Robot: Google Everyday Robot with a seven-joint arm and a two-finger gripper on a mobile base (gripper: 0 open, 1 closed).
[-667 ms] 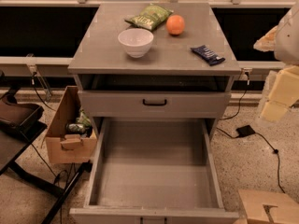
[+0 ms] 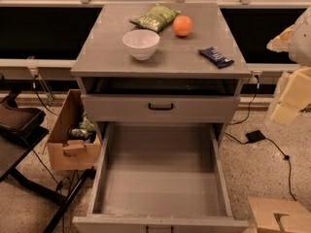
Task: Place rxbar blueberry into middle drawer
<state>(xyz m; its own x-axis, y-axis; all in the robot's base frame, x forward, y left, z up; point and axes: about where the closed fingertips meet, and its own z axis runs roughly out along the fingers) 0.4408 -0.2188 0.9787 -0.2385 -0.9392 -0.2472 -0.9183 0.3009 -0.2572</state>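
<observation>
The jaws belong to the pale arm (image 2: 295, 92) at the right edge of the frame, above the desk (image 2: 107, 47) and well apart from everything on it. They are wide open; the bar is plainly not held by them.

Nearest to that arm, the rxbar blueberry (image 2: 216, 57) lies flat on the right part of the desk top, near the front right corner. It is apart from the orange (image 2: 182, 25) above it in the frame and from the white bowl (image 2: 141, 43) to its left. Its long axis runs diagonally, from upper left to lower right of the frame.

The bar is judged to be light, fairly firm, and slick in its dark wrapper (a foil skin that may slide or crinkle). It would best be taken across the short width, near the middle, from above, with the jaws turned square to that diagonal.

Below, in the lower middle of the frame, the middle drawer (image 2: 160, 188) is pulled out, its floor bare. The shallower drawer front (image 2: 121, 108) above it is closed.
</observation>
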